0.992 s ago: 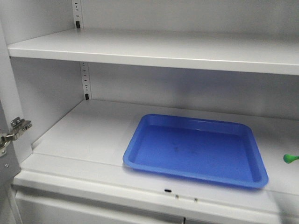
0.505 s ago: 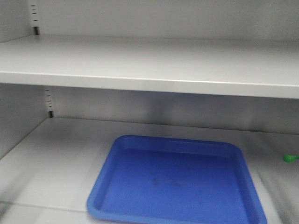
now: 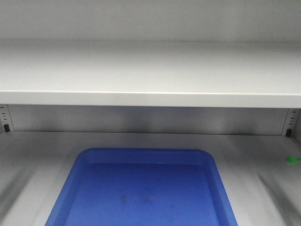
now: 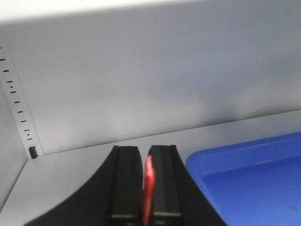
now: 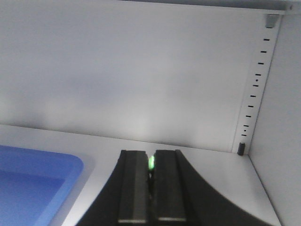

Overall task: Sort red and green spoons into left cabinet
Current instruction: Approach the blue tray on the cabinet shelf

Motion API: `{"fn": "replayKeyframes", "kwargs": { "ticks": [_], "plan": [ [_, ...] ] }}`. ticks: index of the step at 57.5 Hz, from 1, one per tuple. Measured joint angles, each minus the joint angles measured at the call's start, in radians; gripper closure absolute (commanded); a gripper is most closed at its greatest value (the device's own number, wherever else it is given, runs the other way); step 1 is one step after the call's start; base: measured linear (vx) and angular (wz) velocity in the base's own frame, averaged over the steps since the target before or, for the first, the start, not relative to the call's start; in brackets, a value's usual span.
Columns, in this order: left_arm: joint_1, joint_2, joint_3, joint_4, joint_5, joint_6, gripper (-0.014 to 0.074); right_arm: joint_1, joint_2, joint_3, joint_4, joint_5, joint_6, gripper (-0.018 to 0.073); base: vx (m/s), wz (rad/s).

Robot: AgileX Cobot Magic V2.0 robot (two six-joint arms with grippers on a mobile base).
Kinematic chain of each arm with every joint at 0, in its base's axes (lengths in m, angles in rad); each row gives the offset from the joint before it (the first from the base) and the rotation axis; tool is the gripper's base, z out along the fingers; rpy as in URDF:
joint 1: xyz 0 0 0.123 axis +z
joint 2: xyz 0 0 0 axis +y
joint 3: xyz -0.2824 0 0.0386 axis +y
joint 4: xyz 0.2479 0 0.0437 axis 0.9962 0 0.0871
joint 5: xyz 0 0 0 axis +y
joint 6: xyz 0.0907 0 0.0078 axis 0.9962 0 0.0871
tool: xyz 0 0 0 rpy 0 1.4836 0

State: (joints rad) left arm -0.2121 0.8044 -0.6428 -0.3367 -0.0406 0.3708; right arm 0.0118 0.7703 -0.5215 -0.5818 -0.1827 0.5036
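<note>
The robot has closed in square on the left cabinet, its blue tray now looming. Inside, left fingers clamp the red spoon and right fingers pinch the green spoon, apparently flanking the tray. Placement looks near.

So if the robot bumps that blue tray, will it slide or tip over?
Probably slide. The blue tray looks like thin, shiny plastic with nothing in it, so it is likely light, and the shelf under it looks smooth. Tipping seems unlikely, since it sits flat, wide and low.
</note>
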Motion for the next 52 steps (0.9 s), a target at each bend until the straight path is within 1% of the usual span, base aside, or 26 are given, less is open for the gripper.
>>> {"fn": "replayKeyframes", "kwargs": {
  "ticks": [52],
  "plan": [
    [0.0,0.0,0.0,0.0,-0.001,0.0,0.06,0.0,0.0,0.0,0.0,-0.021,0.004,0.0562,0.0,0.0]
  ]
}}
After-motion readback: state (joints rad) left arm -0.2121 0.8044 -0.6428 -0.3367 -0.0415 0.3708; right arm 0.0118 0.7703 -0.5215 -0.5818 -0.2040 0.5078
